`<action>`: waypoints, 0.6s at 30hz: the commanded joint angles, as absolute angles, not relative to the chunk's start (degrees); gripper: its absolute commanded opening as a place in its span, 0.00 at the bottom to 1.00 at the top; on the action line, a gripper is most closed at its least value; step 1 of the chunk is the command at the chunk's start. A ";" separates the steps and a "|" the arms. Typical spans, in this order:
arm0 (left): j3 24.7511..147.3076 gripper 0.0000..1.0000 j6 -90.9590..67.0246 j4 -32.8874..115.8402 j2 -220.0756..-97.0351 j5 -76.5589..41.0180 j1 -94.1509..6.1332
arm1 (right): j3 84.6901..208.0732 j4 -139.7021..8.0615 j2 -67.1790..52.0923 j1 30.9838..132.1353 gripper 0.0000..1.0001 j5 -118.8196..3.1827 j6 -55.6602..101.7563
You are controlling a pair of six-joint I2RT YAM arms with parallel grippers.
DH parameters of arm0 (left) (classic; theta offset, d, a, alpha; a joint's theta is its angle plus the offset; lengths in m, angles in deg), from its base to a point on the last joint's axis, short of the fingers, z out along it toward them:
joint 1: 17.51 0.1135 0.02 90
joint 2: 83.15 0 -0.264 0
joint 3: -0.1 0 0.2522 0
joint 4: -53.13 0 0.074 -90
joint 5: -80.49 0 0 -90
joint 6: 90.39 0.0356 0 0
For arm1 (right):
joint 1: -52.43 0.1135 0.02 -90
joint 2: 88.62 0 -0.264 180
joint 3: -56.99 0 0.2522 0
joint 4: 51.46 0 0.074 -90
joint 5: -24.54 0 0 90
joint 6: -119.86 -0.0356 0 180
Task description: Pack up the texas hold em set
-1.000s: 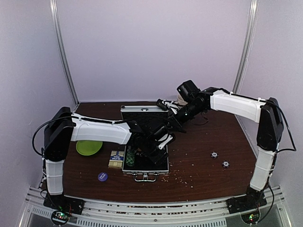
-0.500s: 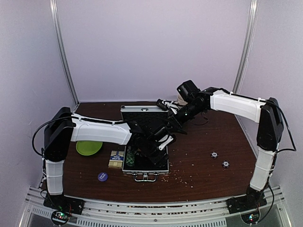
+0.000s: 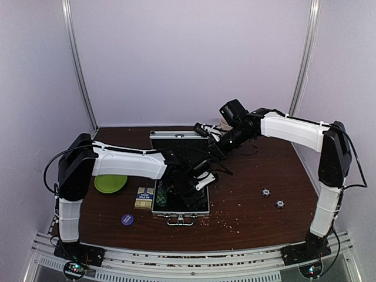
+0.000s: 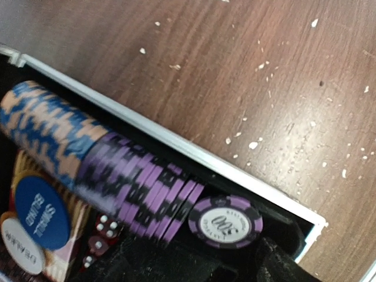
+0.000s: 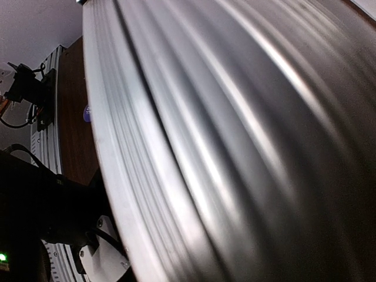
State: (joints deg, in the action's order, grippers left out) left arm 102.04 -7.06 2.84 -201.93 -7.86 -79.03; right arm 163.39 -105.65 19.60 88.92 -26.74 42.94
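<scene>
Moved since earlier: left arm has shifted slightly over the open briefcase; right arm, lid and the loose pieces lie as they did.
Briefcase: open at the middle of the surface, lid standing upright at the far side.
Packed: a chip row of blue-and-tan and purple chips on edge along the case rim; one purple chip lying flat at its end; a blue small-blind button, a white dealer button and red dice beside the row.
Left out: card deck box just beside the case's left wall; a purple button nearer the front; two loose pieces and well apart to the right.
Progress: judged past halfway; the outside pieces and closing the lid remain.
Left fingers: inside the case, apart, holding nothing; the flat purple chip lies just ahead of them.
Right fingers: at the lid's top edge; clamped or only resting against it, I cannot tell.
Not part of the set: green plate.
</scene>
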 commanded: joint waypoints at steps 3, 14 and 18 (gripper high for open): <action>105.62 0.75 -3.78 1.97 -206.26 -11.08 -79.12 | 163.75 -108.07 22.36 88.72 0.37 -28.02 42.21; 107.93 0.74 -5.39 1.86 -208.64 8.63 -78.82 | 163.91 -108.38 22.86 88.71 0.37 -27.75 42.17; 106.12 0.74 -6.09 4.13 -207.18 10.23 -78.36 | 164.00 -108.46 23.00 88.73 0.37 -27.64 42.24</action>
State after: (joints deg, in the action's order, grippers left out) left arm 107.27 -5.84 0.89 -207.24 3.79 -79.62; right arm 164.13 -105.76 20.17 88.88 -26.65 42.94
